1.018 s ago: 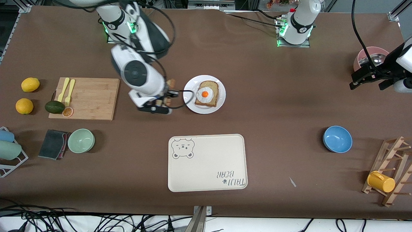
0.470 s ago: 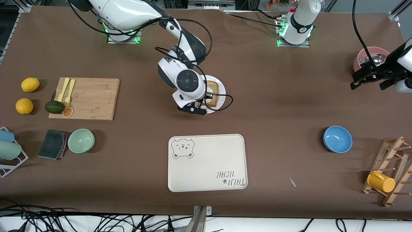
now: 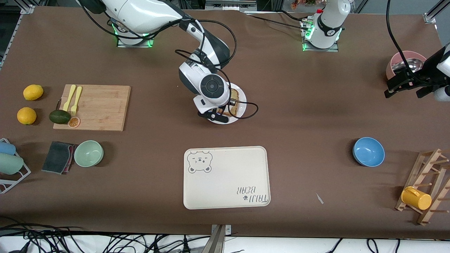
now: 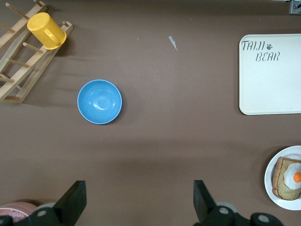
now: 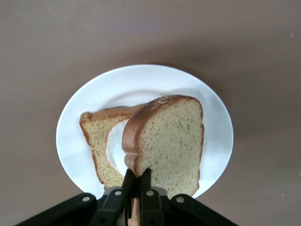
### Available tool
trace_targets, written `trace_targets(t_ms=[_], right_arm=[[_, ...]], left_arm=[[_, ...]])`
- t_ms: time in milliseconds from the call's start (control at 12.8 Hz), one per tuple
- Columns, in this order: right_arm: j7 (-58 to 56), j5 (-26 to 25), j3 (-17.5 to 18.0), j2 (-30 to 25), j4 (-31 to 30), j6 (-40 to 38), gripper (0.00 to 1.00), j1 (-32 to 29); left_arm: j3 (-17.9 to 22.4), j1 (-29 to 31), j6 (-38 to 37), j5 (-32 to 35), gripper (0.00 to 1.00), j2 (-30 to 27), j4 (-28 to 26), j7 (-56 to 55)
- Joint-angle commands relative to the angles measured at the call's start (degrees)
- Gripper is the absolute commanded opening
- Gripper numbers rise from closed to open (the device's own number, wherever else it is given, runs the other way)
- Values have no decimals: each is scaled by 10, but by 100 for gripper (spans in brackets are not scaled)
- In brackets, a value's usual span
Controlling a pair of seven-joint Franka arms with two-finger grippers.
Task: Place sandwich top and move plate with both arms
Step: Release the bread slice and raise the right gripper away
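Observation:
The white plate (image 3: 243, 102) lies mid-table and bears a bread slice with a fried egg (image 5: 99, 136). My right gripper (image 3: 219, 113) hangs over the plate, shut on the sandwich top (image 5: 169, 141), a speckled tan slice with a brown crust. It holds the slice by one edge, tilted, just above the egg slice and covering part of it; the right wrist view shows the gripper (image 5: 137, 176) pinching the crust. My left gripper (image 3: 407, 91) waits, open and empty, in the air at the left arm's end of the table, as the left wrist view (image 4: 138, 188) shows.
The cream bear-printed tray (image 3: 226, 177) lies nearer the front camera than the plate. A blue bowl (image 3: 368, 151) and a wooden rack with a yellow cup (image 3: 416, 198) are toward the left arm's end. A cutting board (image 3: 95, 107) and a green bowl (image 3: 88, 153) are toward the right arm's end.
My right arm has swung from beside the cutting board to over the plate, carrying the sandwich top, and now hides the egg in the front view. The left arm has barely moved.

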Motion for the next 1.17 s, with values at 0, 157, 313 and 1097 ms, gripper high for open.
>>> trace_targets(t_ms=[0,157,313,1097], right_arm=[[17,-6,0,22,20,5,0,14],[18,-8,0,33,19,31,0,22],[17,-6,0,32,20,31,35,29],[-29,-9,-50,-58,14,-43,100,-59]], left_arm=[[1,2,-12,-6,100,3,14,9],[1,2,-13,-8,100,2,14,9],[0,2,-13,-8,100,2,14,9],[1,3,-13,-6,100,3,14,9]])
